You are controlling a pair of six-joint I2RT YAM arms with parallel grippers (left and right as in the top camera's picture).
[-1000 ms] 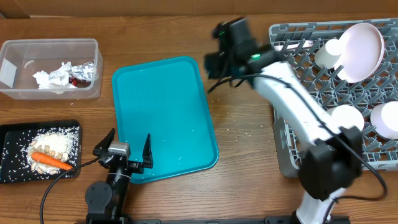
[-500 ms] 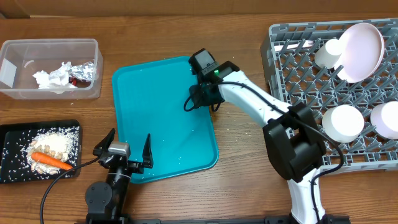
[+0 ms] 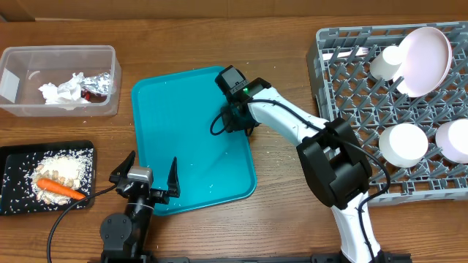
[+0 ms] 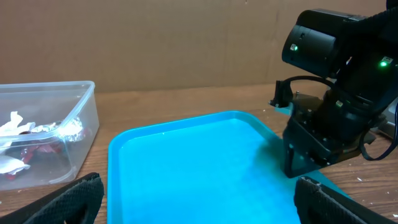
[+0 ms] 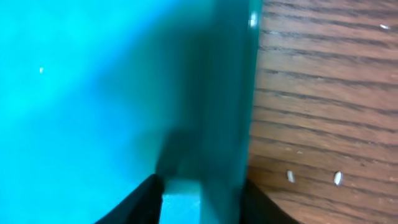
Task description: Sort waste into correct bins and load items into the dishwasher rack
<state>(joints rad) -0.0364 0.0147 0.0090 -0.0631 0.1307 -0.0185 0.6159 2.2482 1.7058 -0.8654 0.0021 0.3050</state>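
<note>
Our right gripper (image 5: pixel 198 200) straddles the right edge of the teal tray (image 3: pixel 186 139), probably to drag it aside, clamped or not we cannot tell; our left gripper (image 3: pixel 145 181) hangs spread wide.

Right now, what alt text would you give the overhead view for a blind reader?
The right gripper sits at the right rim of a flat teal plastic serving tray; the left gripper hangs open at its near edge. Right, a grey plastic dishwasher rack holds white dishes; left, a clear plastic tub and flat black tray hold waste.
</note>
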